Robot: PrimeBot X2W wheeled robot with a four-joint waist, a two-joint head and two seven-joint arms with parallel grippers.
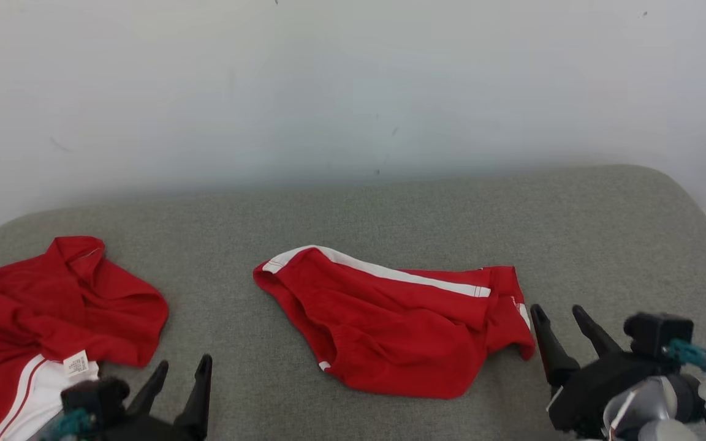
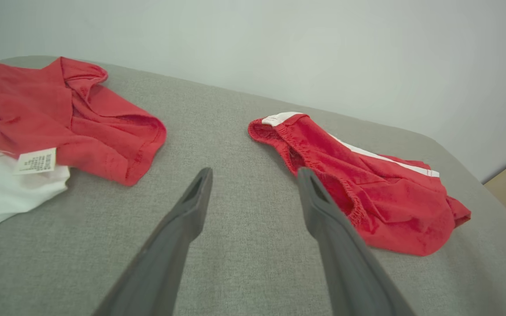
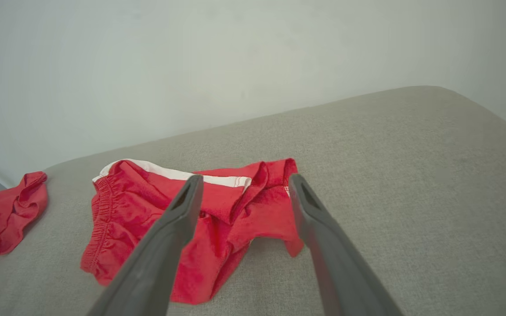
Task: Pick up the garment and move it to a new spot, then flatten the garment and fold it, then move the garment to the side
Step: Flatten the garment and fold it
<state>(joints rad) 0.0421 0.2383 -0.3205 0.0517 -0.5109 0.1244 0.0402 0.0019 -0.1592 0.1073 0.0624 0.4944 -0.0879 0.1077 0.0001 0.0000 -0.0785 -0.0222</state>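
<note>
Head view: at the near edge the left pincer (image 1: 184, 362) and right pincer (image 1: 558, 310) stand with fingers apart, empty. Red shorts (image 1: 390, 331) lie crumpled mid-way on the grey cushion (image 1: 604, 233), just beside the right pincer; a red shirt (image 1: 53, 306) lies by the left edge. Bare fabric spreads to the far edge and right corner.

Bright even light, soft faint shadows, wide-angle bending at edges

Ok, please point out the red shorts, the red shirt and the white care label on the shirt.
red shorts (image 1: 402, 331): head view, on the red cloth below the white stripe.
red shirt (image 1: 34, 306): head view, on its red body.
care label (image 1: 76, 362): head view, middle of the label.
</note>
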